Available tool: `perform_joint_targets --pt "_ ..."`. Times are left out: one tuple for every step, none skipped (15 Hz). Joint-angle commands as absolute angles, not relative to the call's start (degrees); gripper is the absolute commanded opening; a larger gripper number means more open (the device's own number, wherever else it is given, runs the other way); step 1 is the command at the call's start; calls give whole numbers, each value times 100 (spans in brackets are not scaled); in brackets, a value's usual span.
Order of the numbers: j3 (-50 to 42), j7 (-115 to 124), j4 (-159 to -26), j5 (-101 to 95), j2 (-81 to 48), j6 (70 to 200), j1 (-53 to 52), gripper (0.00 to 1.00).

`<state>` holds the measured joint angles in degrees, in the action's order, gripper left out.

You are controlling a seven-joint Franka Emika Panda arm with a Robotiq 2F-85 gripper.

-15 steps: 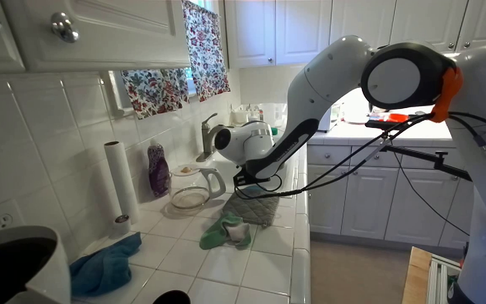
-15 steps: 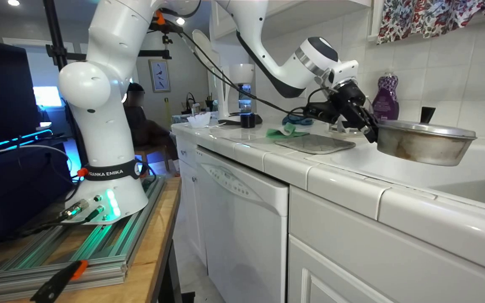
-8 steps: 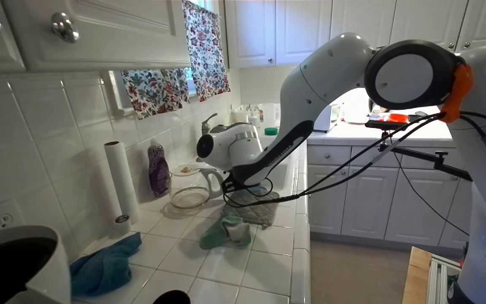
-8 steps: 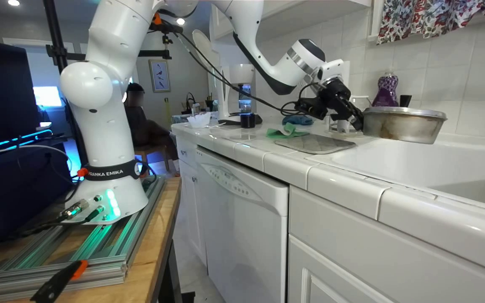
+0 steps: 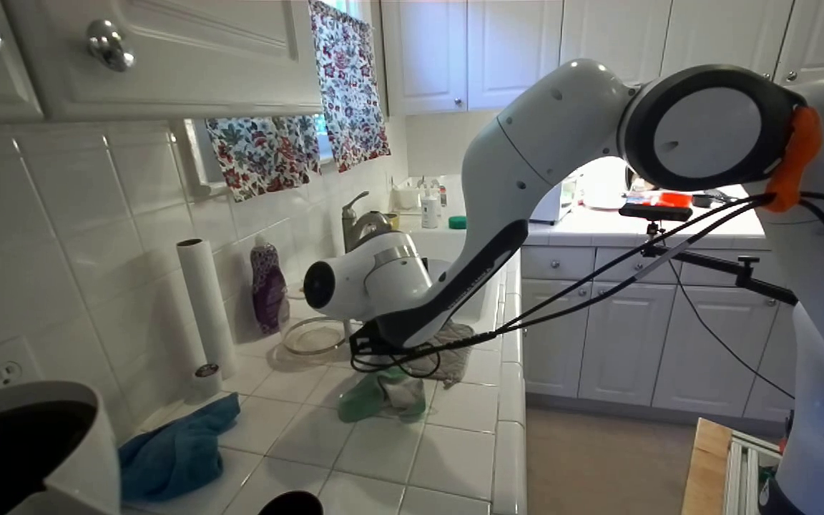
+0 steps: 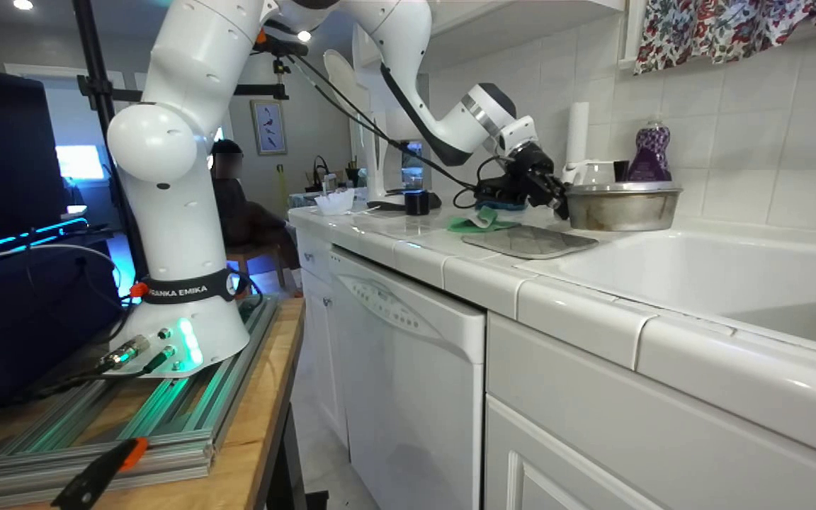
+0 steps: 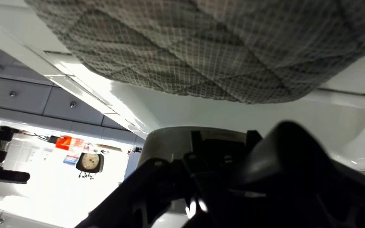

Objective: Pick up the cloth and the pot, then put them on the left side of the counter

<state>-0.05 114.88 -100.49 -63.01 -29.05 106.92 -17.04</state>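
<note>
By the white sink (image 6: 698, 269), silvery pot (image 6: 620, 211) held in the jaws, hard to tell if touching the tiled worktop (image 5: 380, 450), green cloth (image 6: 480, 224) lying beside grey quilted pad (image 6: 528, 242)

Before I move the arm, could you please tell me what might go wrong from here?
The gripper seems to hold the pot by one side only, so it may tilt or slip. In an exterior view, the carafe and the purple bottle appear behind the pot; a swing that way might knock them. The hanging cables may brush the green cloth.
</note>
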Motion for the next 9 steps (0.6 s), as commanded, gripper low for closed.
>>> perform_joint_targets --pt "131 12286 -10065 -6624 -2936 10436 -1779 14" --pt "162 12382 -10071 -6613 -2943 10463 -1754 14" --pt "194 12454 -10063 -6619 -2956 10485 -1739 14" --pt "216 12512 -10038 -6659 -2975 10535 -1736 14" --pt "239 12506 -9964 -6750 -3032 10651 -1731 14" --pt "260 12501 -9894 -6832 -3081 10727 -1728 14" --pt "281 12521 -9841 -6904 -3109 10794 -1730 14" --pt "301 12535 -9837 -6965 -3103 10829 -1732 14" --pt "313 12576 -9853 -6951 -3074 10821 -1710 14"
